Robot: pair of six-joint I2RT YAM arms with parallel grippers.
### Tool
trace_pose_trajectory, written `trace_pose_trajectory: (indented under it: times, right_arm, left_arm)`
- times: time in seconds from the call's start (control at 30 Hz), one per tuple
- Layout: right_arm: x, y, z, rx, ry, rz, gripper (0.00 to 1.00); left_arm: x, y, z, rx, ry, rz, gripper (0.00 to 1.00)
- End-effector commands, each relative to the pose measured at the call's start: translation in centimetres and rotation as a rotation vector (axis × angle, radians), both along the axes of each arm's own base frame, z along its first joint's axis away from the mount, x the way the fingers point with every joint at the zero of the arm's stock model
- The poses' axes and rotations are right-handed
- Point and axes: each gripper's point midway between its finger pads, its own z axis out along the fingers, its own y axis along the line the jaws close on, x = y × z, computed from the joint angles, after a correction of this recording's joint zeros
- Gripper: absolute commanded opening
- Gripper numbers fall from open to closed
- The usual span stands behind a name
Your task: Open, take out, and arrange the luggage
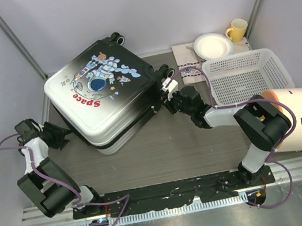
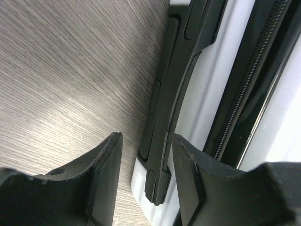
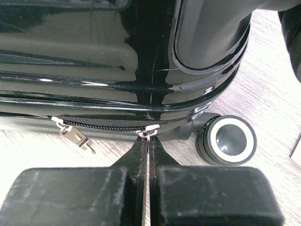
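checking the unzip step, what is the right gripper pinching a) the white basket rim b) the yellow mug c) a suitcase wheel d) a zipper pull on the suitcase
d: the right wrist view shows the right gripper shut on a silver zipper pull at the luggage seam, with the wheel off to the side and untouched.

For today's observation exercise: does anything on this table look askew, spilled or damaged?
Only the luggage lies askew, turned diagonally to the edges of the table. Nothing looks spilled or broken.

Overhead cam; wrists close on luggage [image 1: 101,98]
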Motion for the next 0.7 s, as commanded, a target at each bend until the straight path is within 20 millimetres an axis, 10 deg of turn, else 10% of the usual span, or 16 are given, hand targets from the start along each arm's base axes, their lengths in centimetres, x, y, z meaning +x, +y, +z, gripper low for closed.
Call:
trace_pose_trajectory:
  times: [0.0,0.57,0.67]
  right_arm:
    - [0.4,0.5,2.7,0.034,-0.068,0.012,0.01]
    - [0.4,0.1,2.1,0.02,-0.06,-0.004,0.01]
    - [0.8,-0.8,1.6,0.001,-0.064,-0.049,0.01]
  left_arm:
    - [1.2,-0.4,0.4,0.0,-0.065,-0.034,0.5]
    - [2.1,-2.8,-4.4,0.064,0.091,-0.14,0.44]
    - [2.0,-2.1,-4.7,0.112,0.137,-0.156,0.28]
